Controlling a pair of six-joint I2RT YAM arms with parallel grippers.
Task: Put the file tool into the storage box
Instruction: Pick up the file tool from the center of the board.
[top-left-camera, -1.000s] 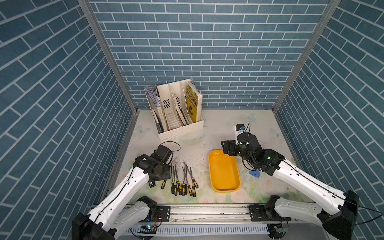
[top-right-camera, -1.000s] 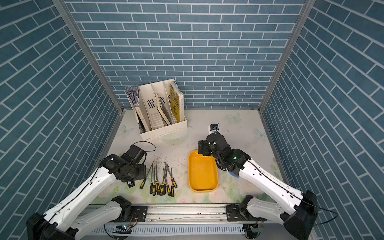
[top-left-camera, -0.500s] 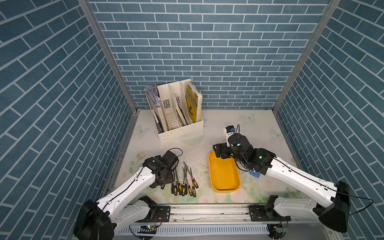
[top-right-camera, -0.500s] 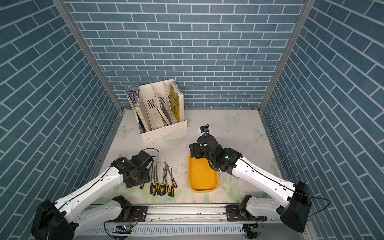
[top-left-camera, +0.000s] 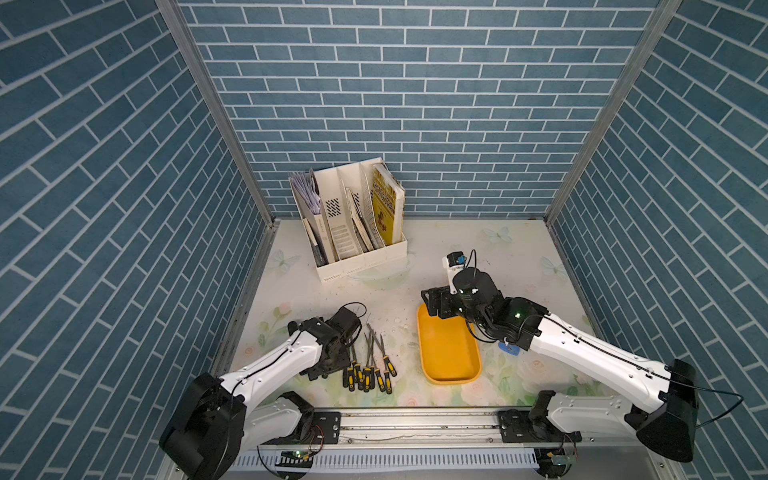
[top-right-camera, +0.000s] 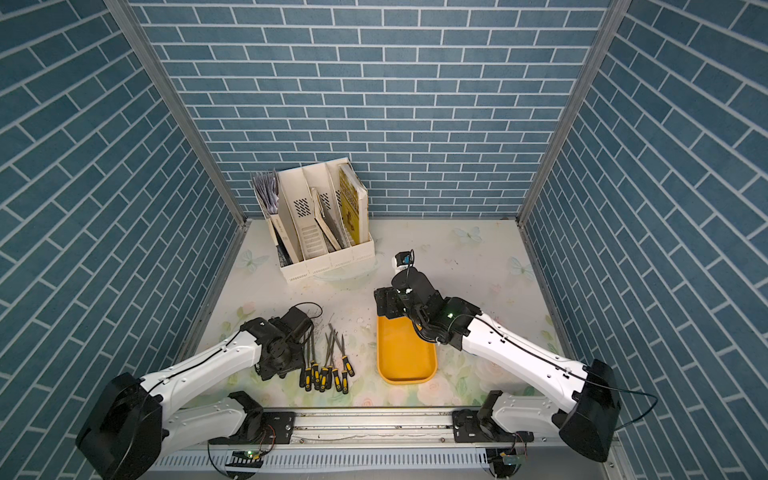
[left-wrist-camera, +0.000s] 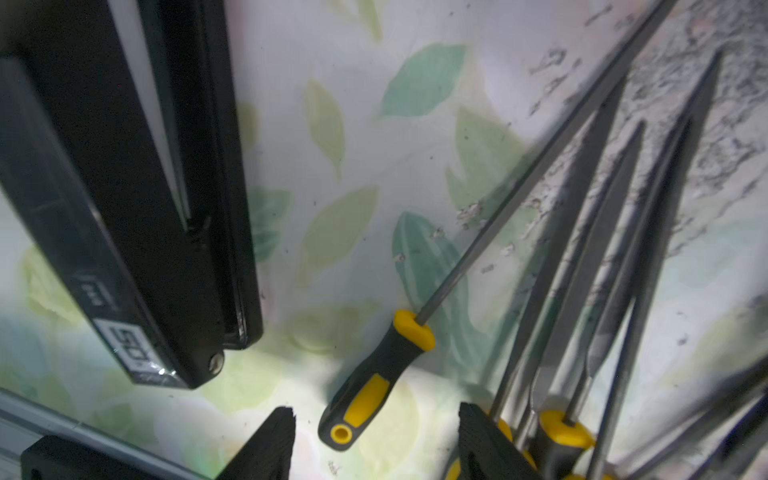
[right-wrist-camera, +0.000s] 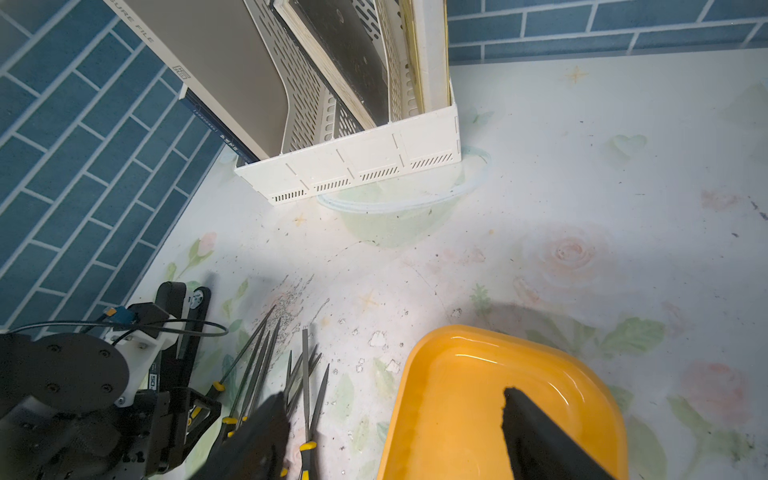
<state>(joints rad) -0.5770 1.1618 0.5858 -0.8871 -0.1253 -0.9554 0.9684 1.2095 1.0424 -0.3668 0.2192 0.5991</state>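
In both top views the files (top-left-camera: 370, 374) lie in a bunch on the table (top-left-camera: 498, 257), beside the yellow storage box (top-left-camera: 449, 353). The left wrist view shows the left gripper (left-wrist-camera: 376, 434) open, with one file handle (left-wrist-camera: 374, 382) between its jaws but not touching them. The right wrist view shows the right gripper (right-wrist-camera: 390, 409) open, holding nothing, above the box's far end.

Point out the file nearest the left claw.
The thin round-shafted file: its handle lies alone between the left claw's tips; the other files bunch to one side.
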